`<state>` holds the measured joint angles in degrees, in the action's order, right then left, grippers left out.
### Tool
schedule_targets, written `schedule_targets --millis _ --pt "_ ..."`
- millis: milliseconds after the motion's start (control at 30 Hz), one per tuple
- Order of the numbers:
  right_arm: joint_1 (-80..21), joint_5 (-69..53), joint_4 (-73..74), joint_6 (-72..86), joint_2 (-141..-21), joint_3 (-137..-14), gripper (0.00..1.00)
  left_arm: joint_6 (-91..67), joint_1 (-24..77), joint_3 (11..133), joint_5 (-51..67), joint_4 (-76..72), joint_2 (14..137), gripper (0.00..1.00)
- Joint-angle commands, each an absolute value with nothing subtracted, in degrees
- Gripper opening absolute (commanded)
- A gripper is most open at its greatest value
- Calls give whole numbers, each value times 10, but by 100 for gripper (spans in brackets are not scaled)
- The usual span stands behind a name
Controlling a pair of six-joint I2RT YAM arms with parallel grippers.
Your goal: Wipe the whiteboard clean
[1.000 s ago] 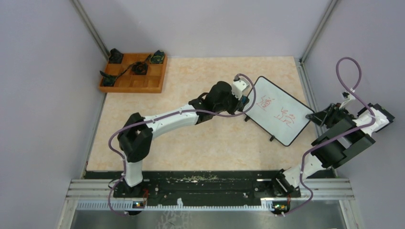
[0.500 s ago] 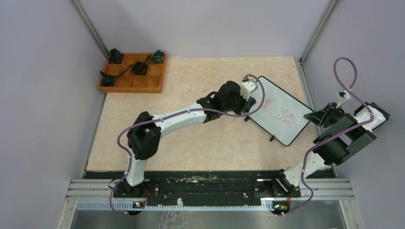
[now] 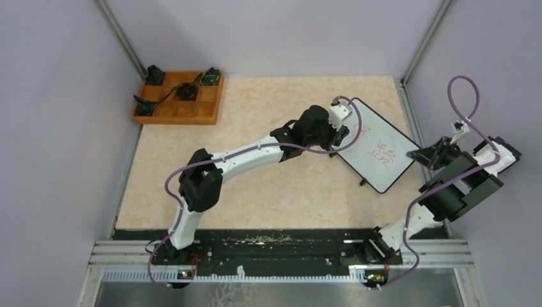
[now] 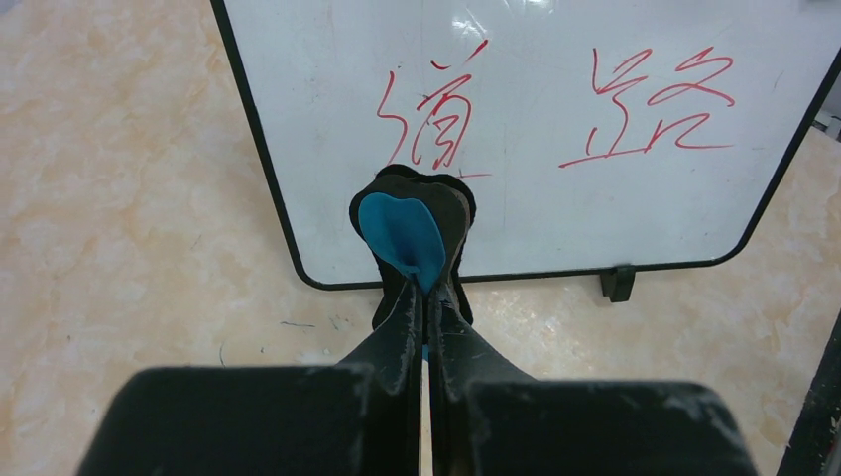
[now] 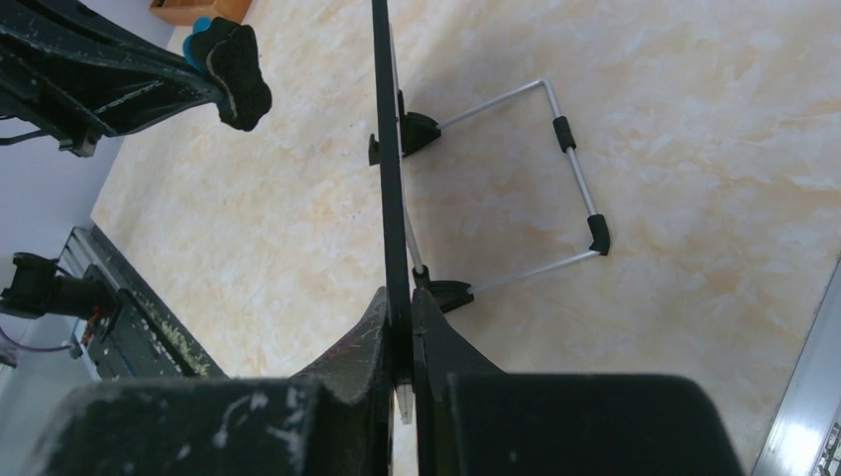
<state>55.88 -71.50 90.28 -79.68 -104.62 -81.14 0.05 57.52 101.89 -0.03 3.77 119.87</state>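
**Ana:** While the left gripper (image 4: 424, 297) had the eraser (image 4: 412, 230) up in front of the whiteboard (image 4: 555, 89), had any of the board actually been wiped?

**Ben:** As far as I could judge, almost none. In the left wrist view both groups of red writing (image 4: 650, 109) stood sharp. The eraser hid only the foot of the left group, so I could not tell whether that part had been rubbed. I would call the job barely begun, with nearly the whole face left to clear.

**Ana:** Was the pad on the surface?

**Ben:** From the right wrist view it hung just off the face, with a gap showing between felt and board.

**Ana:** And the jaws?

**Ben:** The left pair were pressed together on the eraser's blue back. The right gripper (image 5: 401, 315) pinched the board's thin black edge, steadying it.

**Ana:** Where was the board?

**Ben:** It was at the far right of the table (image 3: 268, 185), propped at a tilt on its wire stand (image 5: 570, 169), facing the left arm.

**Ana:** Could you read anything?

**Ben:** Only the handwriting: two red Chinese characters, perhaps 道路, though I would not swear to it. I saw no brand, sticker or printed label on the board, the eraser or the arms.
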Motion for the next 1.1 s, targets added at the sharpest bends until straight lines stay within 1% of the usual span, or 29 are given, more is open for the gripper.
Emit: schedule_targets --millis 0,300,467,667,767,1067 --pt "563 -719 857 -817 -1026 -821 0 17 578 1060 -15 33 1223 0" --pt "563 -705 857 -822 -1008 -805 0 19 578 1117 -52 1 1271 0" --pt "563 -708 858 -819 -1005 -806 0 27 578 1205 -67 37 1325 0" --pt "563 -703 858 -817 -998 -804 0 39 578 1270 -84 62 1367 0" --pt "563 -699 858 -818 -991 -801 0 40 579 1300 -79 85 1385 0" --pt "562 -696 858 -813 -969 -797 0 28 577 1329 -36 103 1399 0"
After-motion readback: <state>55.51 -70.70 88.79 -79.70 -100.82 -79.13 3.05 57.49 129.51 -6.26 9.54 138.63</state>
